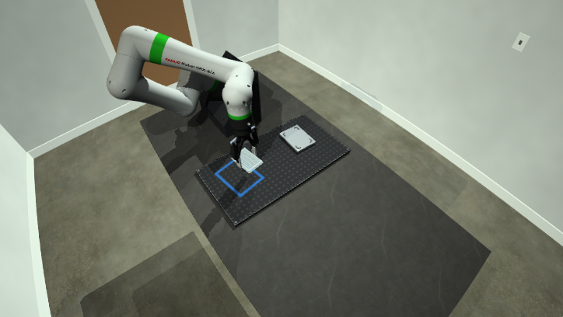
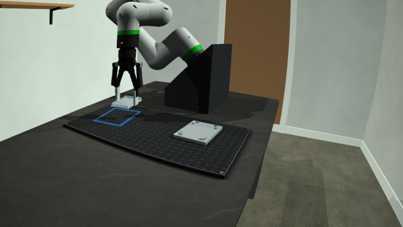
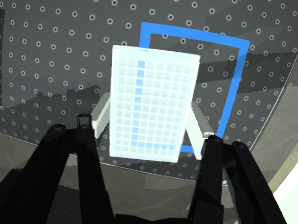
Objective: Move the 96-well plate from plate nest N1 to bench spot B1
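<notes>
My gripper [image 1: 245, 155] is shut on the white 96-well plate [image 1: 250, 159] and holds it level, right way up, above the dark perforated deck. The plate also shows in the exterior view [image 2: 126, 101] and in the wrist view [image 3: 154, 102], gripped across its short width. The blue taped outline B1 [image 1: 239, 177] lies on the deck below; in the wrist view the plate covers the outline's left part [image 3: 200, 90]. The plate's long sides run roughly along the outline's long sides. The grey plate nest N1 [image 1: 297, 137] stands empty to the right.
A black wedge-shaped pedestal [image 2: 201, 78] carries the arm's base behind the deck. The deck [image 2: 157, 138] lies on a dark table, whose right edge drops to the floor. A wall shelf [image 2: 36, 5] hangs at the upper left.
</notes>
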Tool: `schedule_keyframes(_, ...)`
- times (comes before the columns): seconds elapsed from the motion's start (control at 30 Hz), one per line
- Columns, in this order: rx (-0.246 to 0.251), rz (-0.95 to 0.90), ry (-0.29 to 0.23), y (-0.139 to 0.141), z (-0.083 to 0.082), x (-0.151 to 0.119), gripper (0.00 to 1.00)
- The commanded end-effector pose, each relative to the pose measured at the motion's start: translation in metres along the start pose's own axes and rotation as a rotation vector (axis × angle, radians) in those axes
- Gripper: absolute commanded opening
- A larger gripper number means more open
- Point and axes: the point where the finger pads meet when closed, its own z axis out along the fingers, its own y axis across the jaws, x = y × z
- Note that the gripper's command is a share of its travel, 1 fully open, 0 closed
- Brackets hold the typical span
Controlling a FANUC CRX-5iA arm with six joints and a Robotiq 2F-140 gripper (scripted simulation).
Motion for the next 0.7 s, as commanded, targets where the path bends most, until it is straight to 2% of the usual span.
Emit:
schedule_keyframes(0.0, 0.0, 0.0, 0.0, 0.013, 0.0, -0.001, 0.0)
schedule_keyframes(0.5, 0.0, 0.0, 0.0, 0.057, 0.002, -0.006, 0.0)
schedule_keyframes(0.67, 0.0, 0.0, 0.0, 0.058, 0.002, -0.006, 0.0)
